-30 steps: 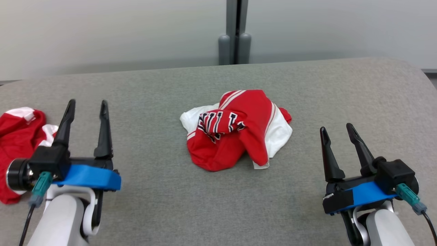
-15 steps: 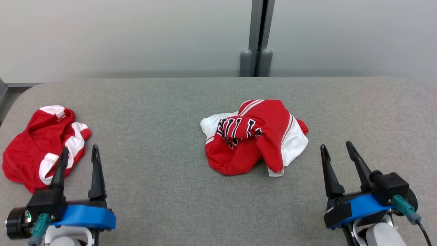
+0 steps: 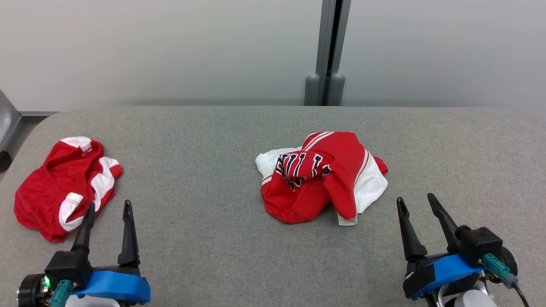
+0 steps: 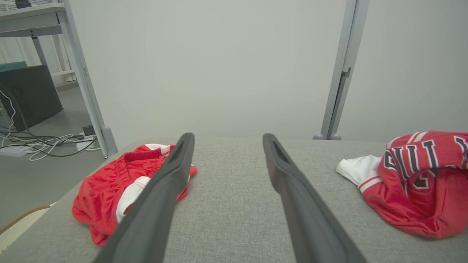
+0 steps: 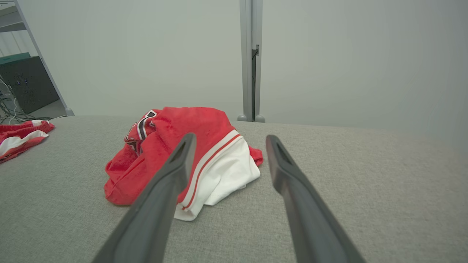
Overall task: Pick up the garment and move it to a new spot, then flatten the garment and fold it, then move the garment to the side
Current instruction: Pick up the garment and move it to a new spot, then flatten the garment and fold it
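Observation:
The garment (image 3: 324,179) is a crumpled red and white jersey with dark lettering, lying in a heap at the middle of the grey padded table (image 3: 204,170). It also shows at the right of the left wrist view as the garment (image 4: 413,182) and just beyond my right fingers as the garment (image 5: 197,124). My right gripper (image 3: 414,198) is open and empty, near the front edge, to the right of the heap and apart from it. My left gripper (image 3: 108,204) is open and empty at the front left. Both stand wide in their own views: left gripper (image 4: 227,136), right gripper (image 5: 230,136).
A second red and white garment (image 3: 55,187) lies bunched near the table's left edge, just beyond my left fingers, and shows as the second garment (image 4: 109,186). A grey post (image 3: 326,51) stands against the pale wall behind. Cables and a shelf frame (image 4: 84,84) are on the floor at left.
The head camera has moved, so the whole picture slid down and to the right. Both grippers now sit lower in the frame, still open. Neither garment has changed shape or place.

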Motion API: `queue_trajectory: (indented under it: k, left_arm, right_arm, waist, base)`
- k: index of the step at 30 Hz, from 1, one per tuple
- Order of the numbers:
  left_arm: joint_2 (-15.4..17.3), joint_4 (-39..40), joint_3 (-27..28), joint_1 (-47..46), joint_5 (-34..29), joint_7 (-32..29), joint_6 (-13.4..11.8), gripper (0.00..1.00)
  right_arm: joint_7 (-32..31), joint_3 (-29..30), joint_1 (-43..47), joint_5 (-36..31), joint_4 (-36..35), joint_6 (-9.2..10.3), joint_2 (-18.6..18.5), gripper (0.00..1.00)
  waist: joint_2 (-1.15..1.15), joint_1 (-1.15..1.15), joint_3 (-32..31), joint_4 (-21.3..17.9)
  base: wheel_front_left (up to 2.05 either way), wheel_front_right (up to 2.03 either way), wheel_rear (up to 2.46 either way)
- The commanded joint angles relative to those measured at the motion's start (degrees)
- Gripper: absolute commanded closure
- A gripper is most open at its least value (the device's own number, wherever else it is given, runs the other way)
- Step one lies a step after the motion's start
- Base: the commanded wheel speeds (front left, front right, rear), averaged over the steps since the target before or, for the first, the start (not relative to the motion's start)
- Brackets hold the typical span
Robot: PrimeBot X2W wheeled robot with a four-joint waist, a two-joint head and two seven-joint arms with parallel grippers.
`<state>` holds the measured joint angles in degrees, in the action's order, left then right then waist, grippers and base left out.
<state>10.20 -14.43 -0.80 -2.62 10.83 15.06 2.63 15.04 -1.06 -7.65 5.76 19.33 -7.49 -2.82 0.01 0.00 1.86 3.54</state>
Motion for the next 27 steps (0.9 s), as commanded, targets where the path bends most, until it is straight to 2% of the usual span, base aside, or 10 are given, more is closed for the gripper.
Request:
queue_trajectory:
  k: [1, 27]
  left_arm:
    - [-0.44, -0.17, 0.23, 0.07, -0.56, 0.17, 0.30, 0.00]
    - [-2.48, -1.25, 3.21, -0.24, -3.92, 0.16, 2.89, 0.00]
  right_arm:
    - [0.22, -0.07, 0.93, 0.19, 0.14, -0.01, -0.13, 0.00]
    - [0.22, -0.26, 1.22, 0.10, 0.85, -0.01, -0.13, 0.00]
  waist:
    - [-0.01, 0.00, -0.08, -0.12]
    - [-0.01, 0.00, -0.71, -1.22]
  base:
    - [0.00, 0.00, 0.00]
    - [0.00, 0.00, 0.00]
